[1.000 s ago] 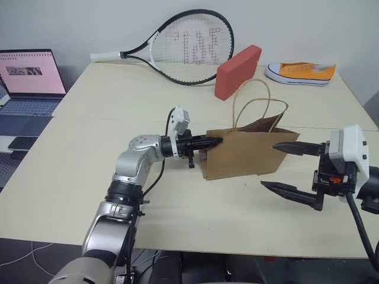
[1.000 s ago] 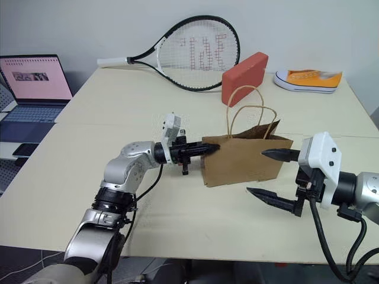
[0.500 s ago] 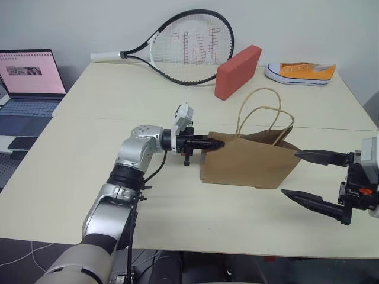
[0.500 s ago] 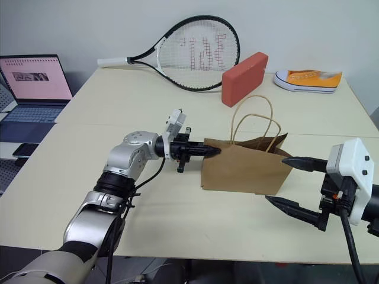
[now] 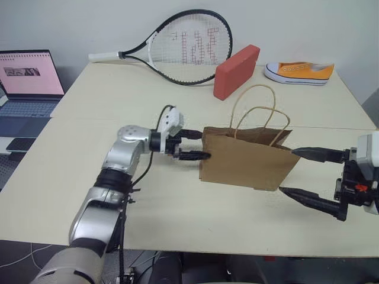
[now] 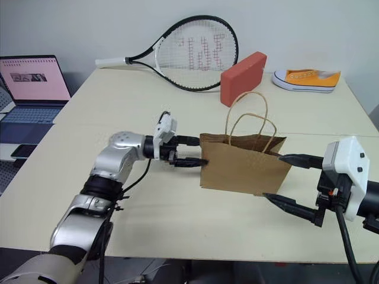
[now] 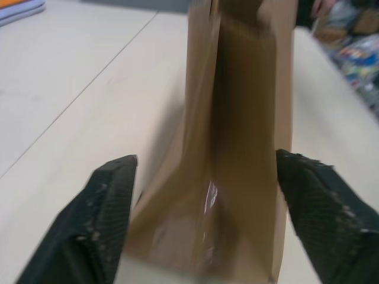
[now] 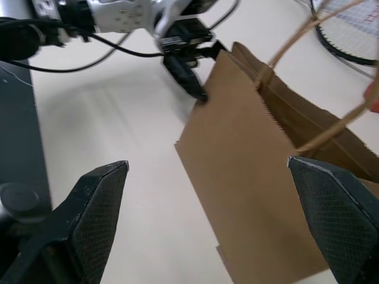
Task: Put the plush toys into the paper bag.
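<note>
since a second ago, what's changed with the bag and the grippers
The left gripper was shut on the left edge of the paper bag and has now let go; its fingers stand open on either side of that edge. The bag stayed about where it was but turned a little. The right gripper drew back to the right, open throughout. The racket, red block and sneaker stayed put.

One paper bag [image 5: 246, 163], racket [image 5: 183, 47], red block [image 5: 237, 71], sneaker [image 5: 299, 73], laptop [image 5: 28, 83].

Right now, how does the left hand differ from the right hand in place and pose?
The left hand is at the bag's left end, its fingers either side of that edge; the right hand is off the bag's right end. The left points right, the right points left. Both are open.
</note>
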